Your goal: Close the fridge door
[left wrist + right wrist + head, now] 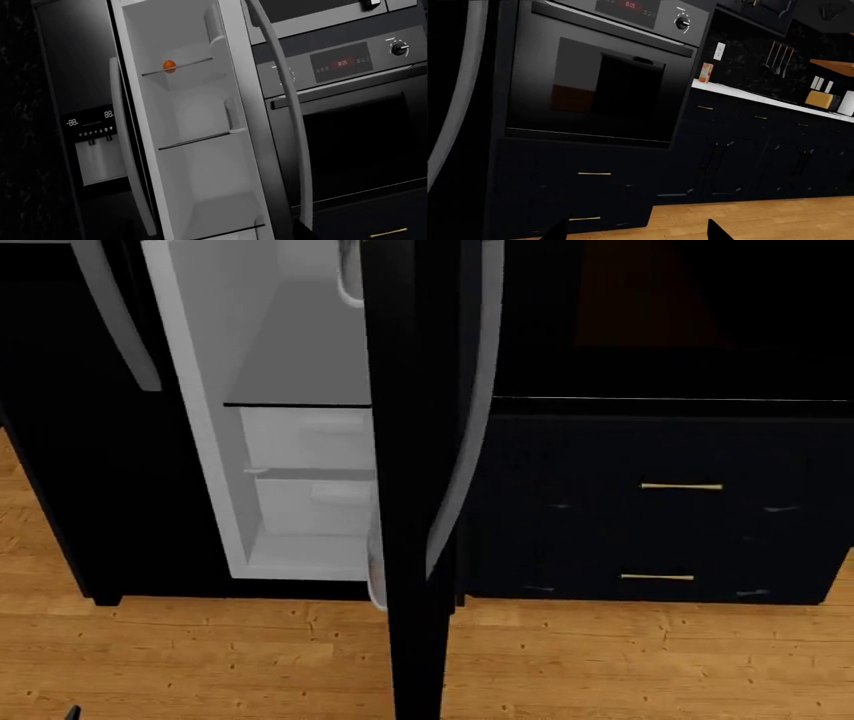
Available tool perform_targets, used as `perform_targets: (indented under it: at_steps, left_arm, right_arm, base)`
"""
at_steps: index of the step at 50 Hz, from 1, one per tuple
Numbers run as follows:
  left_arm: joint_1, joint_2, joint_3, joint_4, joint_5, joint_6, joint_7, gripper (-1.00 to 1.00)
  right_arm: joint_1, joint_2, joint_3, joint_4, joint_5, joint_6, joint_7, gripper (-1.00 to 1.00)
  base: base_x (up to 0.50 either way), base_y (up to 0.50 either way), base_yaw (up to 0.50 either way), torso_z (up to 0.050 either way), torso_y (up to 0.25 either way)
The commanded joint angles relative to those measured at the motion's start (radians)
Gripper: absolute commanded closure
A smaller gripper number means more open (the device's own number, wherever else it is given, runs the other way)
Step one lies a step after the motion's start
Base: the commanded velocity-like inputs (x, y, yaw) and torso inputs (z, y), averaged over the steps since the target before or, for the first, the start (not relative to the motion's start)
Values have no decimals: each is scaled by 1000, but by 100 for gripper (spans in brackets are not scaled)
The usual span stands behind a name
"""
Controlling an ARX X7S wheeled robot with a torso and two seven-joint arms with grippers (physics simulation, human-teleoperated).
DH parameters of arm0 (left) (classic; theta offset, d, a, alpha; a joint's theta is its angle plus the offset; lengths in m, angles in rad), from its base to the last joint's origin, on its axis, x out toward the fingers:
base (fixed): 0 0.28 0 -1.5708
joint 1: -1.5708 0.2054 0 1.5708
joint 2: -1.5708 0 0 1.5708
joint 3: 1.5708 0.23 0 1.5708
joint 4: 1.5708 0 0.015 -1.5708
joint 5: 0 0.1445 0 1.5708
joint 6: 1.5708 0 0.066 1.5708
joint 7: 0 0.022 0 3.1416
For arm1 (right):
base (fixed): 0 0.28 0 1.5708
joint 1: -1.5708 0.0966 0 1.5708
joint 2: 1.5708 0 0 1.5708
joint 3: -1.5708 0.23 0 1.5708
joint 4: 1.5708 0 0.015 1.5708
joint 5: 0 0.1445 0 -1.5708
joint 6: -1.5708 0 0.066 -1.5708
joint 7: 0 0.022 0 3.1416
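The fridge door (414,490) stands wide open, edge-on to me in the head view, its glossy black face turned right and its curved silver handle (470,440) running down it. The left wrist view shows its white inner side with bins (235,116) and the handle (291,125) beside the white fridge interior (193,125). The right gripper (637,232) is open, with only two dark fingertips (557,231) showing and nothing between them. It sits right of the door handle (457,90), facing the oven cabinet. The left gripper barely shows, a dark fingertip at the bottom edge.
The other black fridge door (93,145), with a dispenser panel, is shut. A small orange thing (169,66) sits on a fridge shelf. The black oven (594,85) with a red clock and gold-handled drawers (681,486) stand right of the fridge. A wooden floor (601,660) lies below.
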Motion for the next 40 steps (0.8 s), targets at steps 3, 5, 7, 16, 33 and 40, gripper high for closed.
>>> perform_targets:
  at_steps: [3, 5, 7, 16, 33, 40]
  left_arm:
    - [4, -16, 19, 16, -3, -12, -25, -100]
    - [4, -19, 25, 11, -1, -10, -28, -100]
    - [5, -21, 25, 25, -2, -18, -29, -100]
    - [2, -31, 40, 22, -2, -23, -43, -100]
    - [10, -59, 46, 49, -27, -33, -57, -100]
    - [15, -65, 53, 57, -26, -36, -64, -100]
  right_arm:
    - [-8, 10, 5, -11, 13, 4, 13, -100]
    - [-4, 10, 1, -8, 13, 6, 12, -100]
    - [-2, 11, 0, -8, 15, 8, 12, -100]
    - [2, 12, -2, 7, 23, -1, 22, -100]
    - [16, 15, -39, -17, 6, 36, 25, -100]
    - [7, 18, -41, -25, 4, 37, 34, -100]
  base:
    - [1, -500, 0, 0, 0]
    - [80, -500, 0, 0, 0]
    - [143, -469, 0, 0, 0]
    - [193, -446, 0, 0, 0]
    - [200, -439, 0, 0, 0]
    - [153, -477, 0, 0, 0]
